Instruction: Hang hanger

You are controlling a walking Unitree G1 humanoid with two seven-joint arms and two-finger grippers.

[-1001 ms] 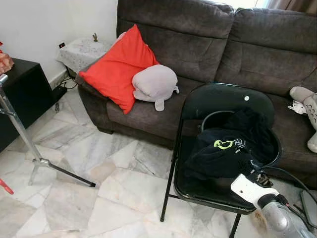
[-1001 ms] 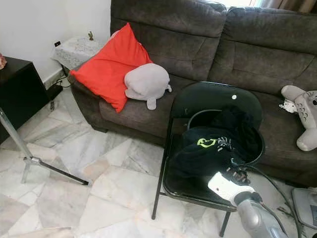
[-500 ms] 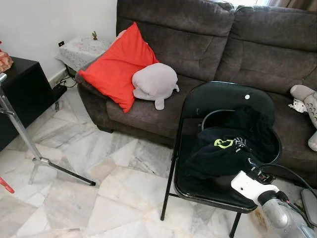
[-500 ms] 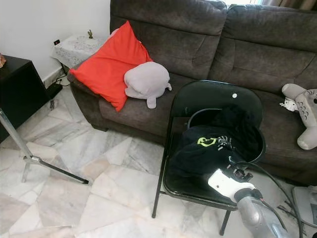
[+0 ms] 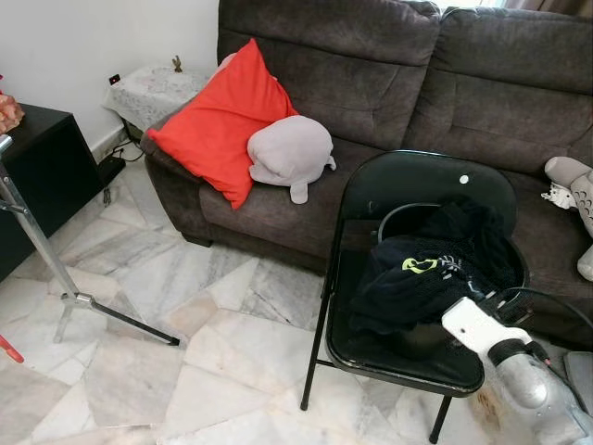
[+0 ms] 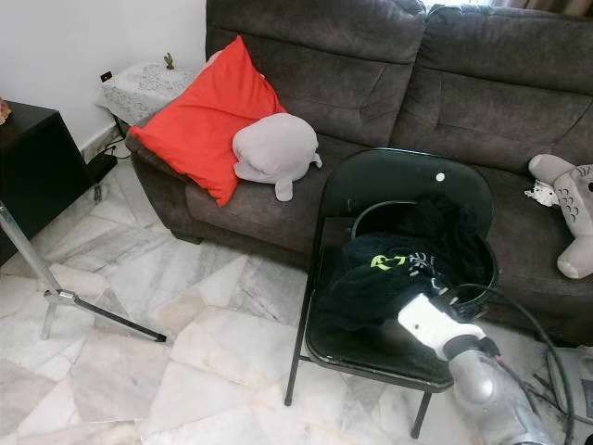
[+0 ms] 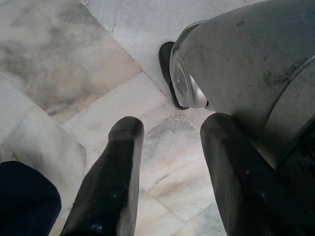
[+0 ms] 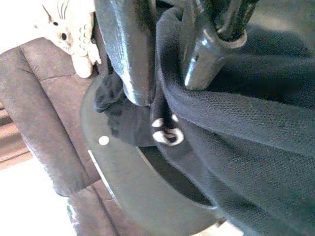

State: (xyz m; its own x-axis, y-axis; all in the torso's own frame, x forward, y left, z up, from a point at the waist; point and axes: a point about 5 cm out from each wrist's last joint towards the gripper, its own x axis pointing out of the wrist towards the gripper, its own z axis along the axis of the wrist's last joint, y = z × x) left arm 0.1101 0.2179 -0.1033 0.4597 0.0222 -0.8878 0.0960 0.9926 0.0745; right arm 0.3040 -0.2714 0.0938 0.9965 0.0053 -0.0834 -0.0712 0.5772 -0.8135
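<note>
Where the head views look down at centre right, a black folding chair (image 5: 422,190) stands on the marble floor (image 5: 185,306) in front of a dark grey sofa (image 5: 389,74). On the chair seat lies a heap of black clothing (image 5: 431,278) with a lime-green logo. A thin black loop, the rim of a round tub, curves around the heap; the rest of it is buried in the cloth.

Right gripper (image 8: 165,64): at the lower right of the head views, its white wrist meets the near edge of the heap. In the right wrist view both black fingers (image 8: 125,49) press into a fold of the dark fabric, narrow, pinching the cloth.

Left gripper (image 7: 170,162): hangs idle over the floor, fingers parted with tile visible between them, beside the robot's silver body.

Upper left: red cushion (image 5: 218,125) and grey plush (image 5: 289,156) on the sofa. Far right: a white plush toy (image 6: 567,213). Left edge: a metal stand leg (image 5: 42,250) and a black cabinet (image 5: 37,176).
</note>
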